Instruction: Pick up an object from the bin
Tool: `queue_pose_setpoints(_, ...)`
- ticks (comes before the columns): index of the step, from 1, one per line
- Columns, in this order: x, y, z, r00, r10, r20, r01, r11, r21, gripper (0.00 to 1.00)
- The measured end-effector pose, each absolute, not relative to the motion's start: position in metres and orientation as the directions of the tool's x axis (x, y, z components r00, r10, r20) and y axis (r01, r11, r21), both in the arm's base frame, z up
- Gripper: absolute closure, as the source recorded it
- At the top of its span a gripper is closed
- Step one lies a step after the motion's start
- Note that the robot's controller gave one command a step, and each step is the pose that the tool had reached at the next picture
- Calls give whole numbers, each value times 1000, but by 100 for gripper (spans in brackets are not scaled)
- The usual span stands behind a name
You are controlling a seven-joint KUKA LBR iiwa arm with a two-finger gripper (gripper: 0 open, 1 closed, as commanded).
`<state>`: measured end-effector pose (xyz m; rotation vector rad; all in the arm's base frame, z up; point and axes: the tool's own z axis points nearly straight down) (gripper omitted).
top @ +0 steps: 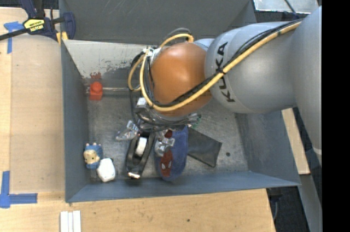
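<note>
The gripper [146, 135], aperture indeterminable, apparently stood over the elongated black-and-white object [136, 158], its long axis pointing to the near edge of the grey metal bin [75, 132].

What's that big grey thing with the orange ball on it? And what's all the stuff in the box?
That big grey thing is a robot arm, reaching in from the right. The orange ball is a cover on its wrist. Under it sits its grasping part, the end effector. The camera looks down from above, a bit sideways, into a grey metal bin. The robot's job is to pick one thing out. Right by the end effector lie a long black and white thing and a blue and red thing, with a dark flat piece beside them. Farther left are a little toy figure, a white lump and, near the back wall, a small orange thing. I can't tell whether it holds anything.
</note>
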<state>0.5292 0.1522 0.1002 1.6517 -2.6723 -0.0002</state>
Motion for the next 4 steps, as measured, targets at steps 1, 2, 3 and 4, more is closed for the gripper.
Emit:
queue_pose_setpoints(1,530,170,74,-254,-967,8,-967,254,-1,0)
queue_pose_setpoints(2,531,168,75,-258,-966,5,-966,258,2,0)
queue_pose_setpoints(3,532,168,76,-258,-966,5,-966,258,1,100)
queue_pose_setpoints(4,530,168,81,-262,-965,1,-965,262,3,100)
